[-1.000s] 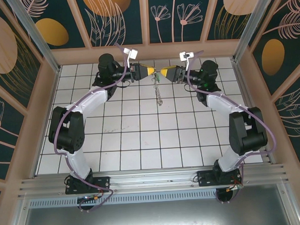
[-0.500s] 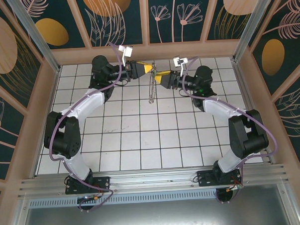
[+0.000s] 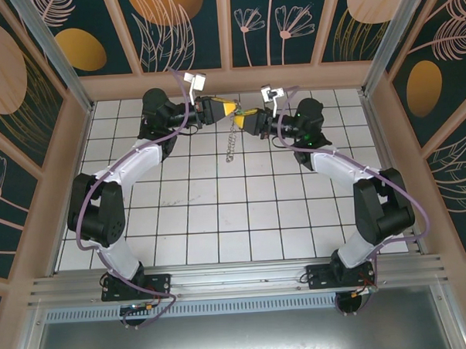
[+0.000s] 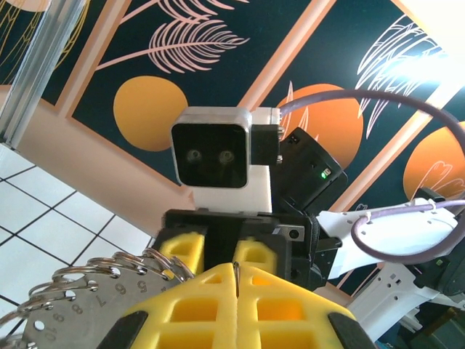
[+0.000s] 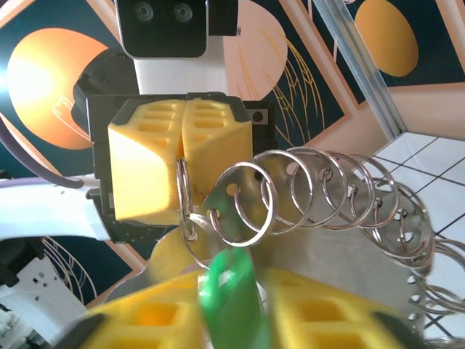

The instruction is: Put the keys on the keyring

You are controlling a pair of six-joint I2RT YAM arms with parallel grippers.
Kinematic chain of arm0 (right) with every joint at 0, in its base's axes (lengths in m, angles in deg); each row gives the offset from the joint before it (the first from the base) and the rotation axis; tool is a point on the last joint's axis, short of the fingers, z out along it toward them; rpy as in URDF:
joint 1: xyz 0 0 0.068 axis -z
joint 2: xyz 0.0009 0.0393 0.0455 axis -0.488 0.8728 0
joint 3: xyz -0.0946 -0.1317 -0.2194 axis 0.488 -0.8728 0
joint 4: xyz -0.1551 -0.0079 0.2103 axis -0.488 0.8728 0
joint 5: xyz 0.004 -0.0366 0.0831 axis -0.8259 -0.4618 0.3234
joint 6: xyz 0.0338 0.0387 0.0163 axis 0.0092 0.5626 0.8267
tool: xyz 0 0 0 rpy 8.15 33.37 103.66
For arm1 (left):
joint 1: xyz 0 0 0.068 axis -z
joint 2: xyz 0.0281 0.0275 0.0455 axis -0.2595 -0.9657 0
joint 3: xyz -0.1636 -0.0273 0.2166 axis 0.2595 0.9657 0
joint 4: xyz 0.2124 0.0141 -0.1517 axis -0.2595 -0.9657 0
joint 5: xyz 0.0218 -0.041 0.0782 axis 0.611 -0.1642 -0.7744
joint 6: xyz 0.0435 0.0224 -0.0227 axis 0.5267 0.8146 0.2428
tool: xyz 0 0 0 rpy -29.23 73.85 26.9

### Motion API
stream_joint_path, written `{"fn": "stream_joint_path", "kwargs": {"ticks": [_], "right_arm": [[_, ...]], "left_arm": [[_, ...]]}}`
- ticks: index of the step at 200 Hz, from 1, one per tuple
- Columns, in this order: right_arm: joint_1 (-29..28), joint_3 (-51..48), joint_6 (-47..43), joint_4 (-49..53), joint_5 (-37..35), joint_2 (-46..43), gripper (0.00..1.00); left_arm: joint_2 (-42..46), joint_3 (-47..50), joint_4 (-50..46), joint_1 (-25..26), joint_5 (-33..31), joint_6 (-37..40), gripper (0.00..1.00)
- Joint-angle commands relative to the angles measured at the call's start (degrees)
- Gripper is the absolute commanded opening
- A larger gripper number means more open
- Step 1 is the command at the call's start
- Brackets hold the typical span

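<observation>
Since 1 second ago the right arm has shifted slightly leftward over the white tiled tabletop (image 3: 219, 214), and the right pincer (image 3: 246, 120) has narrowed and now sits just beside the left pincer (image 3: 230, 107), tips nearly meeting. The left pincer's 2 yellow foam pads (image 5: 145, 167) are pressed together on the large thin grey metal hoop fringed with silvery loops (image 3: 231, 142), which hangs down from them. The right pincer is closing on the small key with a bright green head (image 5: 228, 291), just beside the nearest loop.
</observation>
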Motion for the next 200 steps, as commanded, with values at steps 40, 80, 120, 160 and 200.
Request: {"fn": "stream_joint_path", "kwargs": {"ticks": [40, 80, 120, 160, 200], "right_arm": [[-0.72, 0.65, -3.48, 3.89, 1.48, -1.10, 0.00], [-1.51, 0.61, -4.19, 5.21, 2.04, -1.27, 0.00], [-3.51, 2.62, -4.96, 6.41, 2.60, 0.46, 0.00], [-3.96, 4.54, -5.56, 8.13, 2.41, 2.03, 0.00], [-2.64, 1.98, -7.13, 11.83, -0.80, -0.92, 0.40]], "left_arm": [[3.58, -0.28, 5.30, 0.21, -2.84, -2.65, 0.00], [3.42, -0.11, 8.76, 0.21, -4.10, -5.34, 0.00], [2.71, 0.60, 11.23, 0.21, -4.71, -7.26, 0.00], [2.68, 1.32, 12.65, 0.21, -5.43, -8.21, 0.00], [2.63, 2.65, 14.57, 0.21, -9.50, -10.64, 0.00]]}}
